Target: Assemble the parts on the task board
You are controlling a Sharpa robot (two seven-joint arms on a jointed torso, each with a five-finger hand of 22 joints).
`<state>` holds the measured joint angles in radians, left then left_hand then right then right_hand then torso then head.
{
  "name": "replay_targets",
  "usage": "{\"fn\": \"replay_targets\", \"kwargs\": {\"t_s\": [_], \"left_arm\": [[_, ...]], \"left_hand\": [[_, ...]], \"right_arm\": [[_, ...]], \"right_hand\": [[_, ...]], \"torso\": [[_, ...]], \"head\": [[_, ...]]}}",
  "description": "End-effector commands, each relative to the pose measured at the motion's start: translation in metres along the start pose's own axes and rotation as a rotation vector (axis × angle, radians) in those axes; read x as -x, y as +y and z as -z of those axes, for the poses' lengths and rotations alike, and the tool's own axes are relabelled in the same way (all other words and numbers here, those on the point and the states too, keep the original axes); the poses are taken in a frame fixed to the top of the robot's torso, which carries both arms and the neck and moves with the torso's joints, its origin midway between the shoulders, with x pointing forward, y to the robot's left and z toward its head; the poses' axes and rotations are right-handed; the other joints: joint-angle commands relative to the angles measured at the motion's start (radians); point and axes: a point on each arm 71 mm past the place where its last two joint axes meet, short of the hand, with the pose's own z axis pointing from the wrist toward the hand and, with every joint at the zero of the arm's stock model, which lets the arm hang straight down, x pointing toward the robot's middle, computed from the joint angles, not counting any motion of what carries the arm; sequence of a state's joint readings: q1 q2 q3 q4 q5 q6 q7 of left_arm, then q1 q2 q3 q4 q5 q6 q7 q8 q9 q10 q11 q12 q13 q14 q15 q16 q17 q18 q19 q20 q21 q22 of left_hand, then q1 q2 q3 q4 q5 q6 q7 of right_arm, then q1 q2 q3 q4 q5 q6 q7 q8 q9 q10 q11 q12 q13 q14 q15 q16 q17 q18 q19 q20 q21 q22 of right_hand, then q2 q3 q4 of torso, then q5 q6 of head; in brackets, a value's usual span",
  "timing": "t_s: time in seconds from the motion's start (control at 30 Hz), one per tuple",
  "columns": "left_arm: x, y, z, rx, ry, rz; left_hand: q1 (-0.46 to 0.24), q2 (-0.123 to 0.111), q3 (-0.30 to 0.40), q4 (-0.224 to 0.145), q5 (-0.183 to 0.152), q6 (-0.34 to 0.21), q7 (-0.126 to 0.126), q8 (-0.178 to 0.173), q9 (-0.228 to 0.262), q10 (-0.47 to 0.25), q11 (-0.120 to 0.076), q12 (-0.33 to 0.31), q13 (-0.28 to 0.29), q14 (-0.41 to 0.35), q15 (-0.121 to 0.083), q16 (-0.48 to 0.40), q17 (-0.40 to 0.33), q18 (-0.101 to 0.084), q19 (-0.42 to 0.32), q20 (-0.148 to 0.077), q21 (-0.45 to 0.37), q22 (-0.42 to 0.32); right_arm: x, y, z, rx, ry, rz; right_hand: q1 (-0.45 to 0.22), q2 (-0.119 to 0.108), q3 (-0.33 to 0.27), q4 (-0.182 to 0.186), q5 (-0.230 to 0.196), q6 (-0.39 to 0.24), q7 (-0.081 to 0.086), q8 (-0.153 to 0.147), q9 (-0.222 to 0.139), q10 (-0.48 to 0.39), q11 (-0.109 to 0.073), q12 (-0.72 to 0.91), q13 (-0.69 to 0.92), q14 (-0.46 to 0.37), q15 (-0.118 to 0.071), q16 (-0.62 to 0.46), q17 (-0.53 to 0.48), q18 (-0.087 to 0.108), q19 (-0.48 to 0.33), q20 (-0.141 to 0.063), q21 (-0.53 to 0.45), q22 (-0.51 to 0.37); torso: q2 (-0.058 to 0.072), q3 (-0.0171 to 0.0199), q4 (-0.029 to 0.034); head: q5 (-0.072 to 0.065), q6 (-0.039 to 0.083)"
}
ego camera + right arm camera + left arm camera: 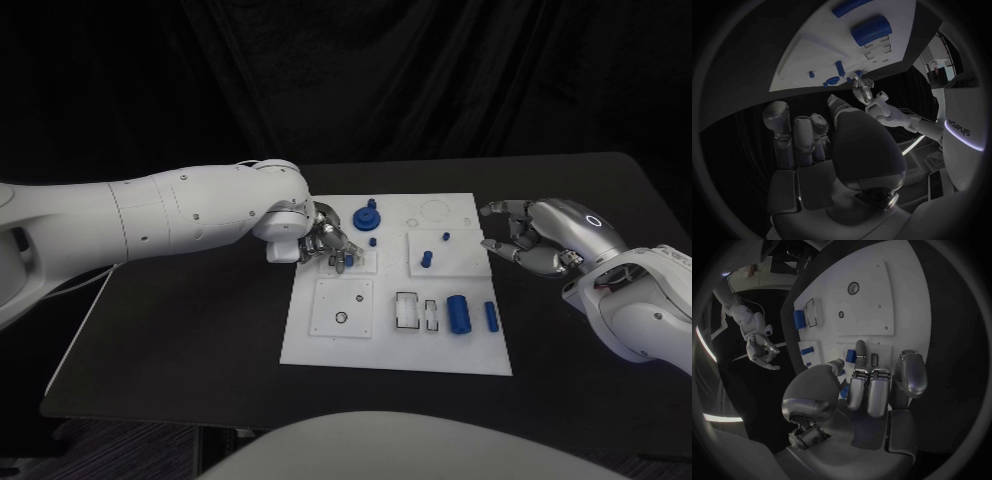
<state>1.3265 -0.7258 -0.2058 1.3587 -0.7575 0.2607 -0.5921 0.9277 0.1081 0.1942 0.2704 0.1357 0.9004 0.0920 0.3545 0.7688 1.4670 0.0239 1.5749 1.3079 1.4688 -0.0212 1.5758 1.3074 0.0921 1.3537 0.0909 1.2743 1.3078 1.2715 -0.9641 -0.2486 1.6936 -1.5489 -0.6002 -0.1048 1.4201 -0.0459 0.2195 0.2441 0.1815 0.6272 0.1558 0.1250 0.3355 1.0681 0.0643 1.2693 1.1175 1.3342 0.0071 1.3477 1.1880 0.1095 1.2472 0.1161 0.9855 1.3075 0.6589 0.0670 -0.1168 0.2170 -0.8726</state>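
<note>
Task board [325,345]: white plate, centre of the tabletop [173,350], long axis running 12 to 6 in the head view.

Parts on board: large cylinder [459,313] and slim bar [492,317] at lower right, both lying flat, long axes 12 to 6; short peg [427,260] and small stud [444,237] on the right centre block; knobbed piece [366,216] upright at upper left; small peg [372,241] just below it.

Left hand [326,243]: over the board's left edge, about 10 o'clock from board centre. Fingers [859,354] close round a small blue part [850,356], apparently pinched against the thumb, over the left centre block.

Right hand [531,243]: off the board's right edge, about 3 o'clock, above the tabletop. Fingers loosely curled, nothing held.

Step, as judged: seating the small part in the left centre block. Next move likely calls for aligning it with its hole, then pressing straight down.
</note>
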Motion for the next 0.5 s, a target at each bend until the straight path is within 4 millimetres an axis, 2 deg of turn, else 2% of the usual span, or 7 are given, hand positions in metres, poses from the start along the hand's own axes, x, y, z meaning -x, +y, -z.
{"fn": "replay_targets", "kwargs": {"t_s": [0.03,0.23,0.5], "left_arm": [[-0.004,0.003,-0.003,0.005,-0.006,0.012],[-0.004,0.004,0.000,-0.016,-0.041,0.038],[-0.006,0.004,0.009,-0.081,-0.120,0.093]], "left_hand": [[0.010,0.006,-0.010,-0.002,0.008,-0.007,-0.008,0.021,0.029,0.104,-0.006,-0.004,0.263,0.102,-0.005,-0.005,0.263,-0.017,0.003,-0.003,0.007,0.165],[0.037,0.002,-0.016,-0.017,0.030,-0.021,-0.012,0.048,0.072,0.104,-0.009,-0.004,0.263,0.102,-0.007,-0.005,0.263,-0.017,0.001,-0.006,0.008,0.165],[0.084,-0.019,-0.025,-0.043,0.054,-0.037,-0.015,0.068,0.107,0.104,-0.013,-0.004,0.263,0.102,-0.010,-0.005,0.263,-0.017,0.001,-0.009,0.009,0.165]], "right_arm": [[-0.001,-0.001,0.000,-0.011,0.010,0.002],[-0.001,-0.001,0.001,-0.012,0.010,0.002],[-0.001,-0.002,0.002,-0.015,0.010,0.003]], "right_hand": [[0.012,-0.001,0.008,0.000,0.005,0.009,0.001,0.006,-0.001,-0.004,0.002,-0.005,0.000,-0.004,0.000,-0.005,-0.001,0.014,-0.005,0.000,-0.006,0.093],[0.012,-0.001,0.008,0.000,0.005,0.009,0.001,0.006,-0.001,-0.004,0.002,-0.005,0.000,-0.004,0.000,-0.005,-0.001,0.014,-0.005,0.000,-0.006,0.093],[0.012,-0.001,0.008,0.000,0.005,0.010,0.001,0.007,-0.002,-0.004,0.002,-0.006,0.000,-0.004,0.000,-0.005,-0.002,0.015,-0.005,0.000,-0.008,0.093]], "torso": [[0.000,0.0001,-0.0003],[0.000,0.0005,0.0002],[0.000,0.0001,-0.0006]], "head": [[0.001,0.000],[0.003,0.000],[0.008,0.000]]}}
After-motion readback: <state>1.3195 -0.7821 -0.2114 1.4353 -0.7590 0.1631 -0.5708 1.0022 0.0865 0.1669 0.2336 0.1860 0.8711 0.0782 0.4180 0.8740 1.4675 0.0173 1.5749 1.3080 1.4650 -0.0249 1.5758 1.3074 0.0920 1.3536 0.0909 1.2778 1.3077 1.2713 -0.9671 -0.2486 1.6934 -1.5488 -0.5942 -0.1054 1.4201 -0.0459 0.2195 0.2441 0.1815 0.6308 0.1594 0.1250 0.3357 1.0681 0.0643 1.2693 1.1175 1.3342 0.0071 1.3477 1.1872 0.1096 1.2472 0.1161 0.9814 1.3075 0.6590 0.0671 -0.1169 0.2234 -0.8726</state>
